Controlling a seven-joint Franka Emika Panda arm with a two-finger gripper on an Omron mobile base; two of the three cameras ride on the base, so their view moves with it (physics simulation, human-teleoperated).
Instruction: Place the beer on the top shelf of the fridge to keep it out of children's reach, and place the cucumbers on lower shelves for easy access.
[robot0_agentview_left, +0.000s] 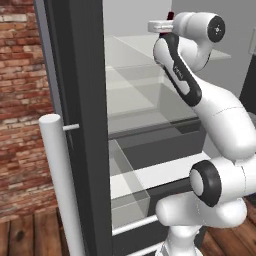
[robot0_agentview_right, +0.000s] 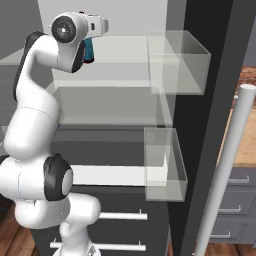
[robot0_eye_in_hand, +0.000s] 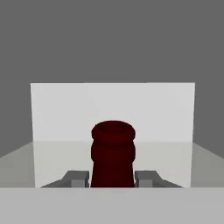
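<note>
My gripper is shut on the neck of the beer, whose reddish cap rises between the two fingertips. In the right base view the beer's blue-teal label shows just below my hand, upright over the top shelf inside the fridge. I cannot tell whether the bottle's base touches the glass. A lower shelf lies beneath it. The pale back wall of the fridge faces the hand view. The cucumbers are out of view.
The fridge door stands open with its long white handle at the right and two clear door bins. Another clear bin sits low inside. A brick wall is on the left, grey drawer cabinets on the right.
</note>
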